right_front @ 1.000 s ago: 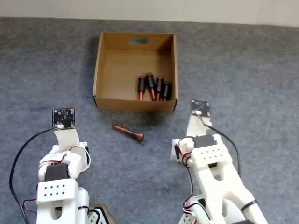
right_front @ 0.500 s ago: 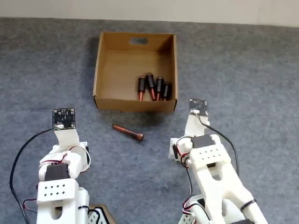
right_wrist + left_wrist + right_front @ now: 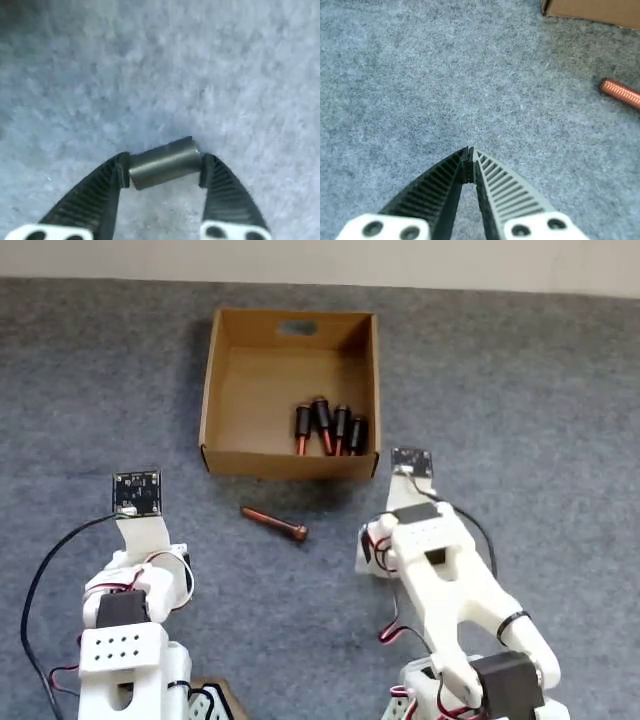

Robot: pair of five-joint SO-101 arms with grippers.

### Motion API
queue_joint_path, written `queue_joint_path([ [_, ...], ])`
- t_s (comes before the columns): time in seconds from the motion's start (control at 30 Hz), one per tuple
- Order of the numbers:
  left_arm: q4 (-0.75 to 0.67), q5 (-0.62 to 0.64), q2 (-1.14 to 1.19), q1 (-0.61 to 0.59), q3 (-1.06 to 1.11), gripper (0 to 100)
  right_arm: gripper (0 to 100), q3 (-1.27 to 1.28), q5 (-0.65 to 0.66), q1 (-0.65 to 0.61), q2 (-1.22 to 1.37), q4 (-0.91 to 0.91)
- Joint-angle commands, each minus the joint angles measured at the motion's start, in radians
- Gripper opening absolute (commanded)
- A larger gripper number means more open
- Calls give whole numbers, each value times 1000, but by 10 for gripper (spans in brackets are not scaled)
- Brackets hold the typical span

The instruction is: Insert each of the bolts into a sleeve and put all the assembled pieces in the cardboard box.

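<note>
A dark grey sleeve (image 3: 164, 163) lies crosswise between the fingertips of my right gripper (image 3: 162, 169), which is closing on it close over the carpet. In the high view the right arm (image 3: 425, 540) stretches toward the near right corner of the cardboard box (image 3: 215, 390). A copper bolt (image 3: 274, 523) lies on the carpet in front of the box, left of that arm. Several assembled pieces (image 3: 328, 428) lie in the box's near right part. My left gripper (image 3: 470, 156) is shut on nothing, with the bolt's end (image 3: 620, 93) off to one side.
The grey carpet (image 3: 520, 390) stretches open to the left and right of the box. A corner of the box (image 3: 590, 9) shows in the left wrist view. The left arm (image 3: 135, 580) sits at the near left.
The right arm has stretched forward and slightly left toward the box's near right corner. The left arm, the bolt and the box have not moved.
</note>
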Motion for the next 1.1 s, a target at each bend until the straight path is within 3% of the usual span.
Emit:
queue_joint_path([
  [0.0,-12,9,-13,-10,-35,31,101,-59,87,-8,-42,-4],
  [0.2,-12,9,-13,-10,-35,31,101,-104,288,-4,-36,-7],
  [0.47,-12,9,-13,-10,-35,31,101,-88,844,15,-36,41],
  [0.6,-14,9,-13,-10,-35,31,102,-90,1023,12,-36,157],
  [0.67,-14,9,-13,-10,-35,31,122,-90,1016,10,-31,177],
  [0.83,-14,9,-13,-10,-35,31,289,-84,870,7,-28,177],
  [0.93,-14,9,-13,-10,-35,31,276,-91,743,7,-35,182],
  [1.07,-14,9,-13,-10,-35,31,246,-91,476,7,-28,179],
])
